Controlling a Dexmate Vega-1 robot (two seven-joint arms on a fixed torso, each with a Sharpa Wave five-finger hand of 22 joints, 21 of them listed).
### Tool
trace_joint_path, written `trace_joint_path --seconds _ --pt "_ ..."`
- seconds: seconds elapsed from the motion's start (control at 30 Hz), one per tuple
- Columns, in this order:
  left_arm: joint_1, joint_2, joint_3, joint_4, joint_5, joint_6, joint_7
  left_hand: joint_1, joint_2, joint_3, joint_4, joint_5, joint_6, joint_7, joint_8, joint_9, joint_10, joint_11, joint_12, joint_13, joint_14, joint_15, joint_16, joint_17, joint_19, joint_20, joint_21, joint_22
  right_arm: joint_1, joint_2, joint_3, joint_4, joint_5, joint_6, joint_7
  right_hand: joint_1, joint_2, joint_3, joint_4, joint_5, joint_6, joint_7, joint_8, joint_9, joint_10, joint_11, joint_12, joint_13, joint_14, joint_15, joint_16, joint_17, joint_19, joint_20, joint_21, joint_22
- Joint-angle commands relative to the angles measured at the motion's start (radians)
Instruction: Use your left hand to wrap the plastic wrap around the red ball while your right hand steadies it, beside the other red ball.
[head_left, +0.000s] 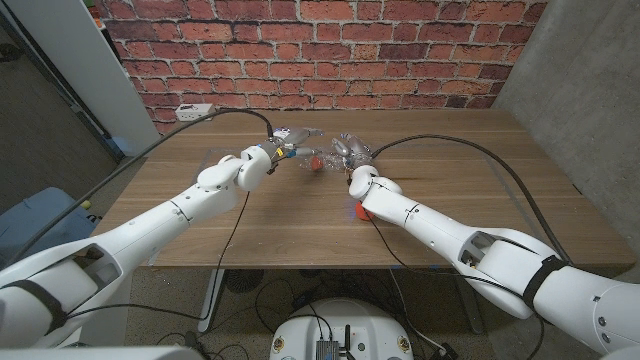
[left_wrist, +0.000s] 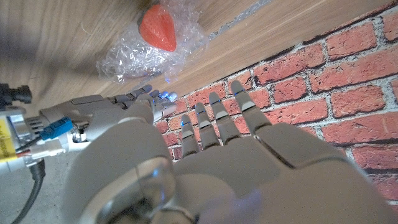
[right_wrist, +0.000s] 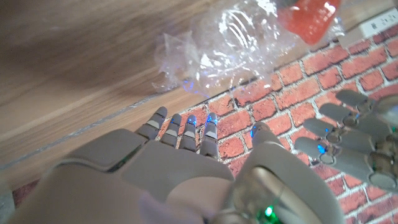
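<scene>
A red ball (head_left: 315, 163) lies in crumpled clear plastic wrap (head_left: 322, 150) at the far middle of the wooden table (head_left: 300, 215). My left hand (head_left: 283, 150) hovers just left of the wrap with its fingers (left_wrist: 214, 115) stretched out and nothing in them. On the other side, my right hand (head_left: 354, 155) is also open, fingers (right_wrist: 186, 130) straight and apart from the wrap. The left wrist view shows the ball (left_wrist: 158, 28) on the wrap (left_wrist: 146, 53), beyond my right hand (left_wrist: 106, 109). The ball (right_wrist: 309, 18) and wrap (right_wrist: 236, 43) show in the right wrist view too. A second red ball (head_left: 361, 211) sits by my right forearm.
A white power strip (head_left: 195, 110) lies at the table's far left corner, with a black cable running toward the hands. A brick wall (head_left: 320, 50) stands behind the table. Another black cable arcs over the right side of the table.
</scene>
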Motion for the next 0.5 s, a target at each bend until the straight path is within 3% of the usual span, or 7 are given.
trace_joint_path --seconds 0.03,0.2,0.5 --pt "0.087 0.007 -0.124 0.002 -0.277 -0.077 0.056 -0.008 0.009 0.006 0.004 -0.002 0.011 0.004 0.01 0.002 0.01 0.012 0.006 0.003 0.015 -0.011 0.009 0.005 0.014 0.0 0.008 0.004 -0.065 -0.029 0.095 0.001 0.069 0.288 0.032 -0.017 -0.004 -0.002 0.011 -0.003 0.018 0.003 0.003 -0.001 0.015 0.0 0.007 0.002 0.017 0.0 0.011 0.003 0.023 0.003 0.014 0.002" --pt "0.104 0.017 -0.149 0.01 -0.341 -0.086 0.054 -0.024 0.013 0.004 0.012 -0.003 -0.006 0.009 0.004 0.001 -0.007 0.023 0.0 0.004 0.006 0.0 0.005 0.008 0.015 0.0 0.008 0.005 -0.085 -0.045 0.111 -0.05 0.07 0.278 0.039 -0.02 -0.006 -0.001 0.013 -0.002 0.02 0.002 0.001 -0.001 0.017 -0.001 0.007 0.002 0.02 -0.002 0.011 0.002 0.03 0.013 0.015 0.002" --pt "0.123 0.004 -0.213 0.133 -0.59 -0.27 0.007 -0.054 0.021 0.0 0.03 -0.003 -0.002 0.026 0.009 0.001 -0.01 0.042 0.0 0.004 0.003 0.015 0.006 0.011 0.011 0.004 0.007 0.007 -0.127 -0.03 0.167 -0.056 0.142 0.38 0.06 -0.005 -0.005 0.01 0.003 0.001 0.025 0.002 -0.001 -0.001 0.022 -0.002 0.005 0.001 0.025 -0.004 0.006 -0.005 0.04 0.025 0.017 0.001"
